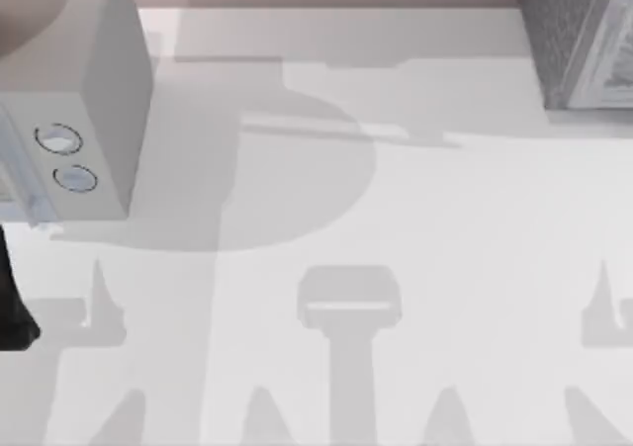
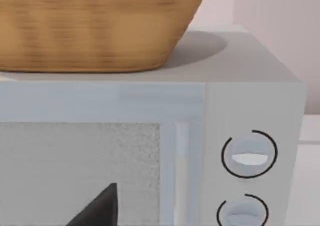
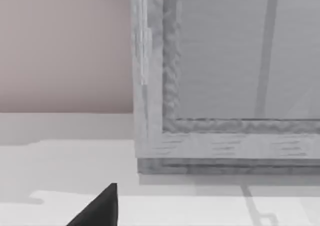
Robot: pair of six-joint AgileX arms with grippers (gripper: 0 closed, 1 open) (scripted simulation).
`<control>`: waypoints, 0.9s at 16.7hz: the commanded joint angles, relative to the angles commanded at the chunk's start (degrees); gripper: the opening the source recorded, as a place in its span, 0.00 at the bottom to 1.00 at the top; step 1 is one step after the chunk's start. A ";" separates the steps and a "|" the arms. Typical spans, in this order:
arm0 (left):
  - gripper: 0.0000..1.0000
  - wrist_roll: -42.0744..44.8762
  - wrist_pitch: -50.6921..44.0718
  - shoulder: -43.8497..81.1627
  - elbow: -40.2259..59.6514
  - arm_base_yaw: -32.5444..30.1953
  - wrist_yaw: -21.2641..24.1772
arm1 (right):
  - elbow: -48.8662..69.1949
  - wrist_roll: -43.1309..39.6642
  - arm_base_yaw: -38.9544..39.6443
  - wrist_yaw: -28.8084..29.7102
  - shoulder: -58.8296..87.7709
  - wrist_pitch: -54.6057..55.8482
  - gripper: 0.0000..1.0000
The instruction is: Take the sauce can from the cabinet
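Facing the cabinet (image 3: 225, 85) ahead, the right end effector (image 3: 100, 208), grip state unclear, risks striking its front frame while reaching.

Cabinet (image 1: 579, 36) — cut off at top-right corner

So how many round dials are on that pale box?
2: the upper dial and the lower dial, stacked on the pale box at the table's left edge.
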 joint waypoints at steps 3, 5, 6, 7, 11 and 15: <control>1.00 0.00 0.00 0.00 0.00 0.00 0.00 | 0.62 0.02 0.11 0.06 0.53 -0.12 1.00; 1.00 0.00 0.00 0.00 0.00 0.00 0.00 | 3.65 0.12 0.58 0.41 3.15 -0.80 1.00; 1.00 0.00 0.00 0.00 0.00 0.00 0.00 | 6.09 0.18 0.91 0.70 5.19 -1.37 1.00; 1.00 0.00 0.00 0.00 0.00 0.00 0.00 | 9.11 0.24 1.28 1.06 7.67 -2.09 1.00; 1.00 0.00 0.00 0.00 0.00 0.00 0.00 | 26.02 0.50 3.09 3.10 21.09 -6.29 1.00; 1.00 0.00 0.00 0.00 0.00 0.00 0.00 | 47.63 0.73 5.20 5.69 37.72 -11.76 1.00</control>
